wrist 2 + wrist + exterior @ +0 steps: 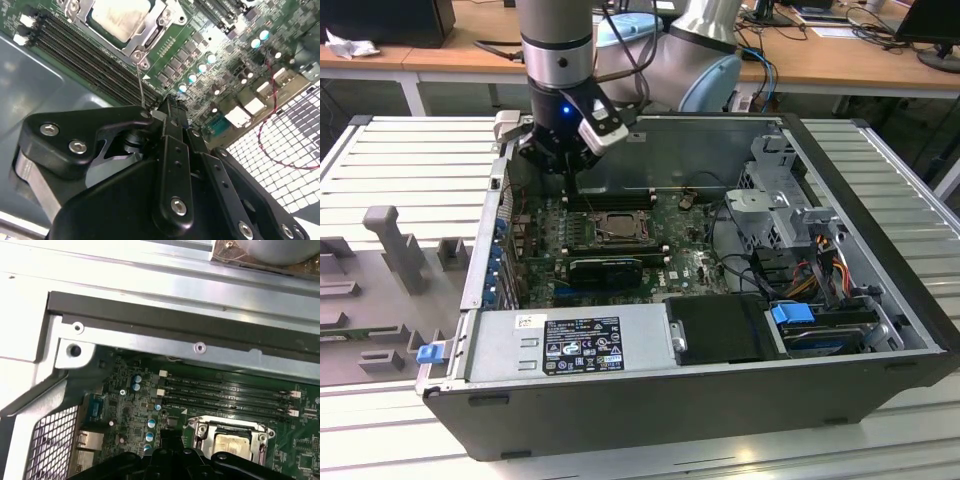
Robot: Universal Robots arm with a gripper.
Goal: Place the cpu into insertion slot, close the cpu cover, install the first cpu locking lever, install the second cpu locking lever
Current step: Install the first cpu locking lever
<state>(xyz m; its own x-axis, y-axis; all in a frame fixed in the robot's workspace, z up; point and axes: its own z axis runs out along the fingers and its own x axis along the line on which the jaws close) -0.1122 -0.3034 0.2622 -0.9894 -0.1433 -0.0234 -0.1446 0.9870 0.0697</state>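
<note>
one cpu point(121, 19), pale silvery-beige top, lay seated in its socket on the motherboard point(130, 410) inside the open computer case point(880, 190). one cpu cover point(150, 31), a metal frame, lay flat around it, closed over the chip's edges. in the first wrist view the same cpu point(231, 444) sat framed by the cover point(200, 432), just beside the hand's black tip point(170, 440).

one hand point(172, 107), black, hung above the board near the corner of the socket, apart from the chip. its fingers point(175, 150) were pressed together, clenched on nothing visible. one thin wire lever point(140, 85) ran from the socket corner toward the fingertip; contact could not be told.

four long black memory slots point(225, 392) lay in a row beside the socket, between it and the case wall.

in the exterior view, one arm point(558, 50) reached down into the case, which stood on a slatted metal table point(410, 160).
</note>
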